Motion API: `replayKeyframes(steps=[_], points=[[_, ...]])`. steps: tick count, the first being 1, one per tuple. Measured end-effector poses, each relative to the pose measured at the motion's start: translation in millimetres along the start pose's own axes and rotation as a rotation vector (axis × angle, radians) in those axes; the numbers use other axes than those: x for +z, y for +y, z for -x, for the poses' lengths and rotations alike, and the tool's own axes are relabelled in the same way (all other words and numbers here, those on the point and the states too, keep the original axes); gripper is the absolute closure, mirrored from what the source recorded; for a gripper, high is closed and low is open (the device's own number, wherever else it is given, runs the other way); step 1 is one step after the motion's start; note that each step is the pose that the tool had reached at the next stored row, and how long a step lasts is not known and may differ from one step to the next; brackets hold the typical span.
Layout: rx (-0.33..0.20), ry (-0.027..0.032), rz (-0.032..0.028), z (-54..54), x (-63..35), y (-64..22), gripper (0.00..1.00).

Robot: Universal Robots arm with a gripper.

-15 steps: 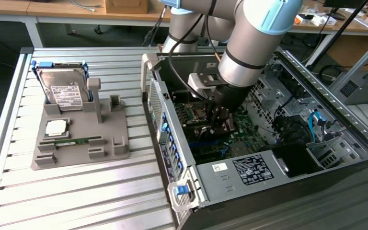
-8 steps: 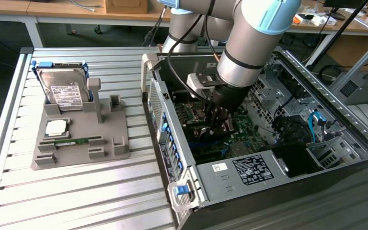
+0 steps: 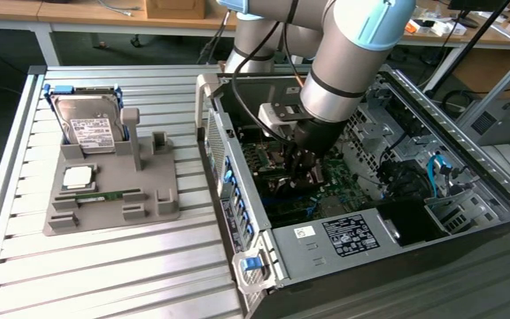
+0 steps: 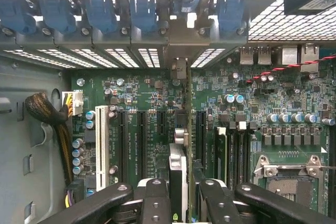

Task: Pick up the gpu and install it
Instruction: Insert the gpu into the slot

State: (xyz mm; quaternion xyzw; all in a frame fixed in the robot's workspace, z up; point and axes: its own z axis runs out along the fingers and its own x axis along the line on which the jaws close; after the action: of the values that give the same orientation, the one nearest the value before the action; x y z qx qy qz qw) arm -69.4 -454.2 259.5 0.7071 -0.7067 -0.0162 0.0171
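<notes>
Wrist view | fingers [image 4: 181, 195] grip gpu [image 4: 185, 129] edge-on | lower edge hidden

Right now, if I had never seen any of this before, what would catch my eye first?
First, the big silver and light-blue robot arm plunging into the open black computer case, its gripper holding a thin dark green circuit card edge-on over the green motherboard. Next, toward the exterior view's left, the boxy silver hard drive with a white label stands upright in a grey parts holder on the metal table.
</notes>
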Motion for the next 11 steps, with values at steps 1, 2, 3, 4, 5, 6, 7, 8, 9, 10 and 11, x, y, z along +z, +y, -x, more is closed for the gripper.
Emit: replayKeyframes(steps=[1,2,3,4,5,6,7,8,9,10,11], points=[[0.000,0.0001,0.0000,0.0,0.0,0.0,0.73],[0.000,-0.0001,0.0000,0.0,0.2,0.0,0.73],[0.000,-0.0001,0.0000,0.0,0.6,0.0,0.73],[0.000,-0.0002,0.0000,0.0,1.1,-0.1,0.73],[0.001,0.0000,0.0000,0.0,1.5,-0.1,0.73],[0.001,0.0000,0.0000,0.0,2.1,-0.1,0.73],[0.001,-0.0001,0.0000,0.0,2.8,-0.1,0.73],[0.001,0.0001,0.0001,0.0,3.3,-0.2,0.73],[0.001,0.0002,0.0001,0.0,3.7,-0.2,0.73],[0.001,0.0004,0.0002,-0.1,4.0,-0.2,0.73],[0.001,0.0005,0.0002,-0.1,4.3,-0.2,0.73]])
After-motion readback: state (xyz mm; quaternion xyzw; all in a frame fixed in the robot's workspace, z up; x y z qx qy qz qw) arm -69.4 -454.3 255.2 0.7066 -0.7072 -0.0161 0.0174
